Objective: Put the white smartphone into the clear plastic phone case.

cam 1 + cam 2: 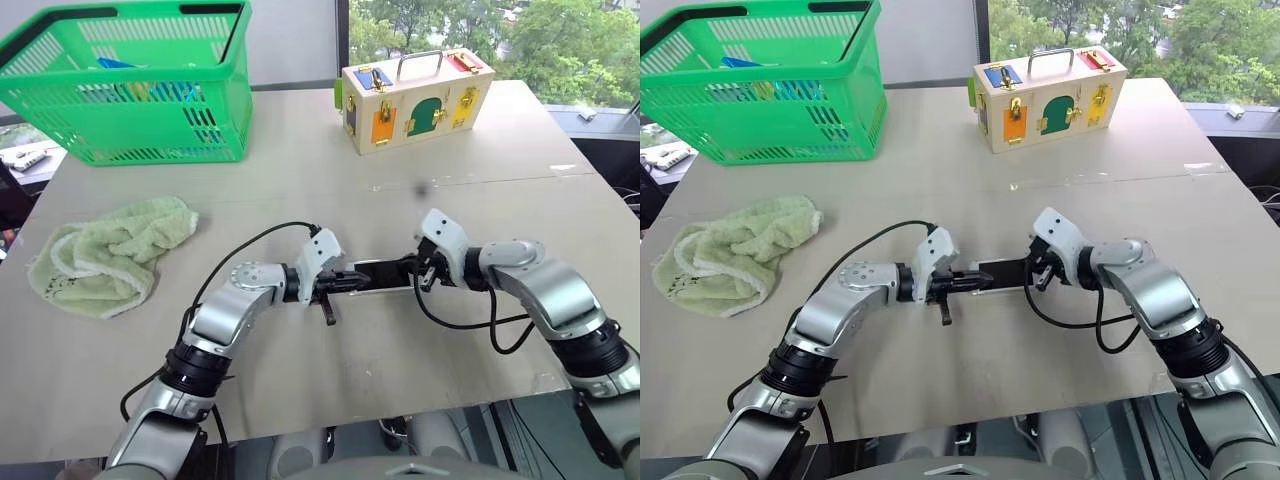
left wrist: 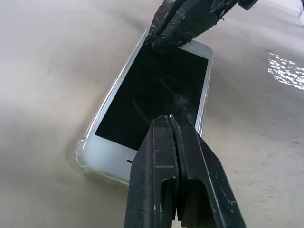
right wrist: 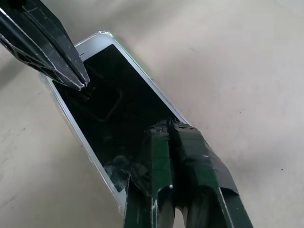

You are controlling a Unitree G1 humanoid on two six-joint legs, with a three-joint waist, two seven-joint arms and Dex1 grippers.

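The white smartphone (image 2: pixel 156 90) lies screen-up on the table, seated inside the clear plastic phone case (image 2: pixel 80 154), whose thin rim shows around its edges. My left gripper (image 2: pixel 172 119) is shut, with its closed tips resting on the screen near one end of the phone. My right gripper (image 3: pixel 164 127) is also shut, and its taped tips touch the screen at the opposite end. In the head views the phone (image 1: pixel 382 275) sits between the left gripper (image 1: pixel 350 281) and the right gripper (image 1: pixel 420 268), in the middle of the table.
A green basket (image 1: pixel 130 90) holding items stands at the far left. A crumpled green towel (image 1: pixel 110 250) lies left of my left arm. A wooden lock box (image 1: pixel 415 100) with a handle sits at the far centre. The table's front edge (image 1: pixel 400 410) is close.
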